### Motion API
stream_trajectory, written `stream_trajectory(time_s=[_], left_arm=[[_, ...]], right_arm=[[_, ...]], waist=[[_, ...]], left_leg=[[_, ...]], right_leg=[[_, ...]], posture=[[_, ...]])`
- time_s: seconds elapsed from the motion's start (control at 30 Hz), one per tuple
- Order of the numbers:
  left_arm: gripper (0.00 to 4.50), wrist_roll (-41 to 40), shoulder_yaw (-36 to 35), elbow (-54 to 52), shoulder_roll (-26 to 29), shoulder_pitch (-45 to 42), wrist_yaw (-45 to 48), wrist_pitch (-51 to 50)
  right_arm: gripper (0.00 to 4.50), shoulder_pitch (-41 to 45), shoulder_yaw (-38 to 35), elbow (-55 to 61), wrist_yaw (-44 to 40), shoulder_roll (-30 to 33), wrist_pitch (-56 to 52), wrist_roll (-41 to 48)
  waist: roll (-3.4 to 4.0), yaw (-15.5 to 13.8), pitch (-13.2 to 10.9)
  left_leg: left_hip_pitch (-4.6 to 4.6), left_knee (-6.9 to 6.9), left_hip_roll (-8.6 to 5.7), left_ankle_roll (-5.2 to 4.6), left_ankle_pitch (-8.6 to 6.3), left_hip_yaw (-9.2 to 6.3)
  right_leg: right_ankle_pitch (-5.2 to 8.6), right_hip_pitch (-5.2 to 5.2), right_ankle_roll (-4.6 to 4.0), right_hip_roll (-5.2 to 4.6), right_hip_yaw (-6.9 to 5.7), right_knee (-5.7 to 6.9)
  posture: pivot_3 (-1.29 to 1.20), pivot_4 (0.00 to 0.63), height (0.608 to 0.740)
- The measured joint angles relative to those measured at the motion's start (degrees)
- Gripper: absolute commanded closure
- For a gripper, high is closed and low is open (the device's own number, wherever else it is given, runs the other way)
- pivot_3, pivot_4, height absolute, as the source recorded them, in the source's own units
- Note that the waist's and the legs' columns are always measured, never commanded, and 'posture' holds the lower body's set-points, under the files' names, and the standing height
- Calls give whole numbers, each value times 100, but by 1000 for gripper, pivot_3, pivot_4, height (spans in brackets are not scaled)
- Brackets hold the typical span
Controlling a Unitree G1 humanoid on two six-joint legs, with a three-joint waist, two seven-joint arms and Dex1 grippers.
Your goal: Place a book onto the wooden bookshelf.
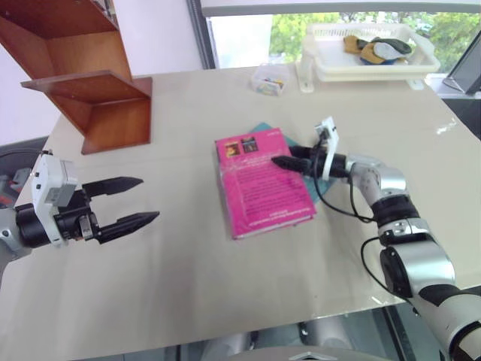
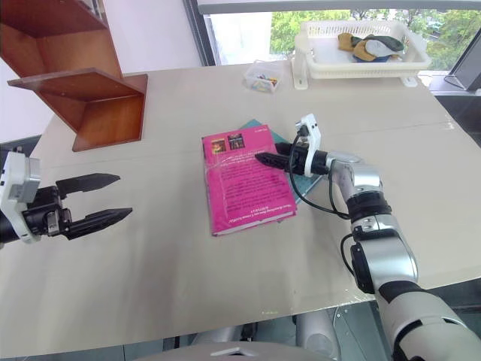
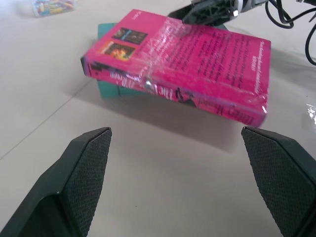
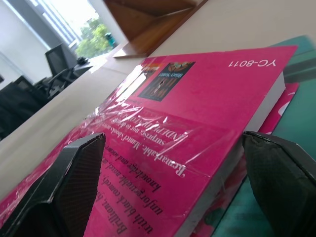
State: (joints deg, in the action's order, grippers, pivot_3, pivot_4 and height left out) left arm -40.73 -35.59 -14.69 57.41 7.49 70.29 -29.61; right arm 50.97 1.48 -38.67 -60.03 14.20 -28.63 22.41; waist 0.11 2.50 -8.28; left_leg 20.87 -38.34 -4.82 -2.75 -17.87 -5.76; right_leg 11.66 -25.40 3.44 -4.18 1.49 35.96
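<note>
The pink book (image 1: 259, 184) lies flat mid-table, wrapped in clear film, its far end resting on a teal book (image 1: 267, 129). My right gripper (image 1: 282, 156) reaches in level from the right, open, its tips over the pink book's right edge near the far end. In the right wrist view its fingers (image 4: 69, 182) stand wide apart with the pink cover (image 4: 197, 108) between them. My left gripper (image 1: 150, 198) hovers open at the table's left, well apart from the book, pointing toward it. The wooden bookshelf (image 1: 98, 83) stands at the far left corner.
A white plastic tray (image 1: 323, 69) holding cloth items sits at the far right edge by the window. A small clear box (image 1: 268, 79) stands just left of it. A black cable (image 1: 338, 207) loops from my right wrist over the table.
</note>
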Motion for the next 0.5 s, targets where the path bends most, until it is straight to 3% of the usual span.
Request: stream_trajectory(time_s=[0.3, 0.5], left_arm=[[65, -1, 34, -68, -69, 33, -37, -3], [65, -146, 336, -213, -303, -214, -365, -254]], right_arm=[[0, -1, 28, 43, -42, -90, 178, -202], [0, -4, -136, 53, 56, 215, 250, -219]], waist=[[0, 0, 0], [-1, -12, 0]], left_leg=[[1, 0, 0, 1, 0, 0], [2, -2, -1, 1, 0, -3]], right_leg=[[0, -1, 0, 2, -1, 0], [0, 1, 0, 1, -4, 0]], posture=[[0, 150, 740], [0, 150, 740]])
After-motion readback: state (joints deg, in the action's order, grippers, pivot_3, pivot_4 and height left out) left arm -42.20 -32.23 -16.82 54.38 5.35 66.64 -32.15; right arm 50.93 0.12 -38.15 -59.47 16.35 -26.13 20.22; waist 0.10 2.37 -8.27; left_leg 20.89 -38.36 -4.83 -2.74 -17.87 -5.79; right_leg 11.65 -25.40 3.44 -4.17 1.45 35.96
